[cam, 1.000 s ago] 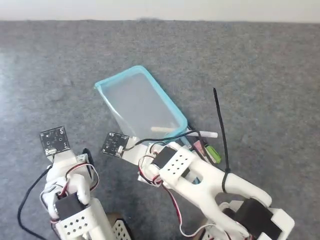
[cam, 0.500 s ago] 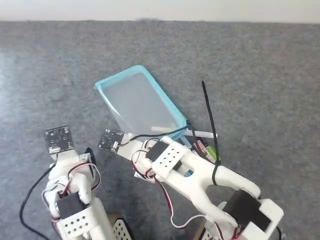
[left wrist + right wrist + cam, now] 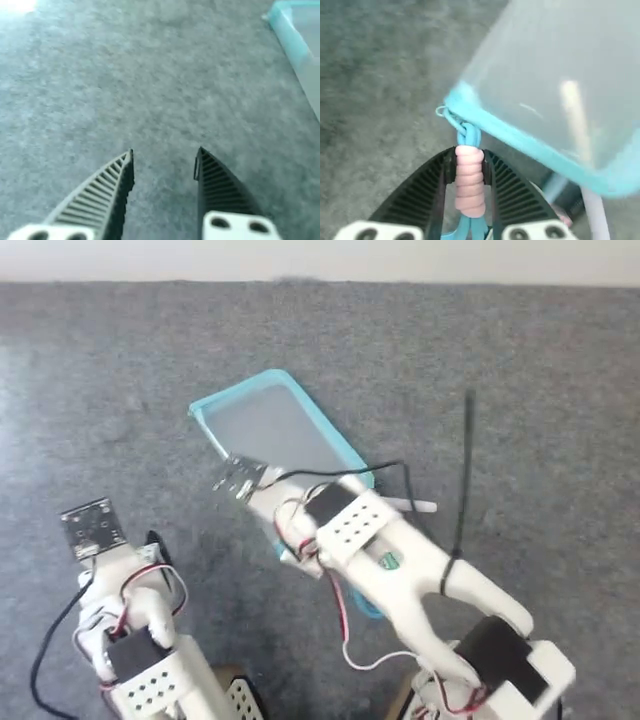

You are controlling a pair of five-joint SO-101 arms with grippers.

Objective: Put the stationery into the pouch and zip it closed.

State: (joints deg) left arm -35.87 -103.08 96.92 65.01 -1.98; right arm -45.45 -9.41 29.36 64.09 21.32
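Our right gripper [image 3: 469, 152] is clenched on the pink zip pull [image 3: 469, 192], with both ribbed jaws pressed flat against its sides. We see a short teal cord [image 3: 470, 134] running from the pull's far end to a corner of the pouch [image 3: 555, 65], where the teal edging begins. The pouch is translucent with a teal border. From above it lies flat on the grey carpet [image 3: 540, 390], stretching from the middle of the table out toward 11 o'clock.

We find the right arm [image 3: 400, 570] coming in from 5 o'clock and covering the pouch's near end, its wrist over the spot where the pull is held. A white pen [image 3: 418, 507] pokes out from beneath that arm toward 3 o'clock. Through the pouch's clear wall we make out its pale shaft, so part of the pen lies inside and the rest sticks out. A black cable tie [image 3: 466, 470] stands up from the right arm, pointing to 12 o'clock.

Our left gripper [image 3: 165, 151] is released, its jaws spread apart with carpet showing between them. From above, the left arm [image 3: 130, 620] sits at 7 o'clock, well apart from the pouch. We cannot tell how far the zip is drawn.
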